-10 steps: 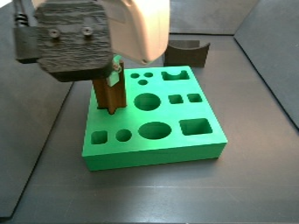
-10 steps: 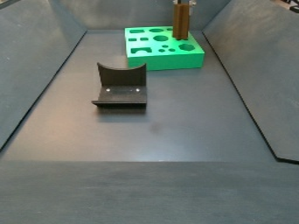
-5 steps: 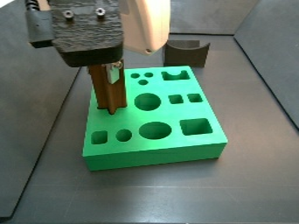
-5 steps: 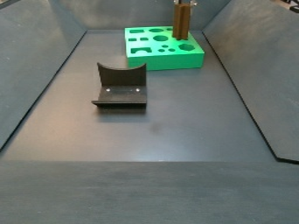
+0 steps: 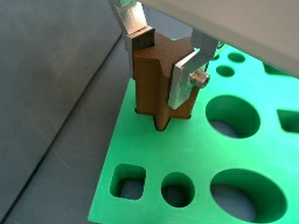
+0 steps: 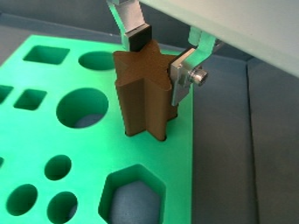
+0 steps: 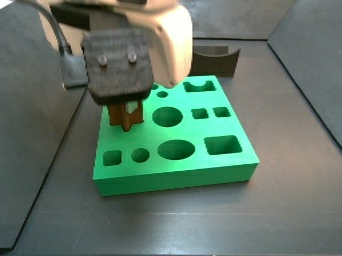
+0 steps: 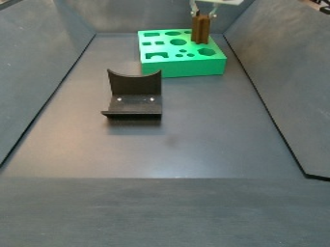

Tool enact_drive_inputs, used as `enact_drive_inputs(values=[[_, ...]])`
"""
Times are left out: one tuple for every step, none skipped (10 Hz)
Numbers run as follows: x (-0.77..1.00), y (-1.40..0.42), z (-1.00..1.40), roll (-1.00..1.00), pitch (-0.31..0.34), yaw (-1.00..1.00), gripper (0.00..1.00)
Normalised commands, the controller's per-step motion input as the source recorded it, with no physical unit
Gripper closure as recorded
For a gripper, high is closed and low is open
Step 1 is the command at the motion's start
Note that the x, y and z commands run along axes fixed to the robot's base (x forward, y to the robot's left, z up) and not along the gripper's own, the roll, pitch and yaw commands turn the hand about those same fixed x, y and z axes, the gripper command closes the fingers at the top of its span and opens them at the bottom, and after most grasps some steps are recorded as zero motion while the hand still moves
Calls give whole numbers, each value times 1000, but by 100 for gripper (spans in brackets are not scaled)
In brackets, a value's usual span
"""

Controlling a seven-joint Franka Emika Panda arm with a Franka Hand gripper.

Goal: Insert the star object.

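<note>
The star object (image 5: 152,83) is a brown ridged peg standing upright with its lower end in a hole near one edge of the green block (image 5: 152,166). It shows in the other wrist view (image 6: 140,96) and in both side views (image 7: 127,117) (image 8: 202,32). My gripper (image 5: 163,59) is shut on the peg's top, one finger on each side, as also seen in a wrist view (image 6: 160,58). In a side view the gripper (image 7: 127,102) sits low over the green block (image 7: 174,172). Several other holes of different shapes stay open.
A black curved block (image 7: 214,58) stands on the floor beyond the green block; in a side view it (image 8: 133,94) lies mid-floor. Grey walls enclose the dark floor. The green block (image 8: 194,66) sits near the far wall.
My gripper has moved down with the peg. The peg now stands lower, with less of it showing above the green block.
</note>
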Motion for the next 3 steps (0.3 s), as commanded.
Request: enact_drive_inputs(values=[[0,0,-457,-106,-91,-106,100],[0,60,-171,-131,-104,-3,100],[0,0,-26,0,-37,0,100]])
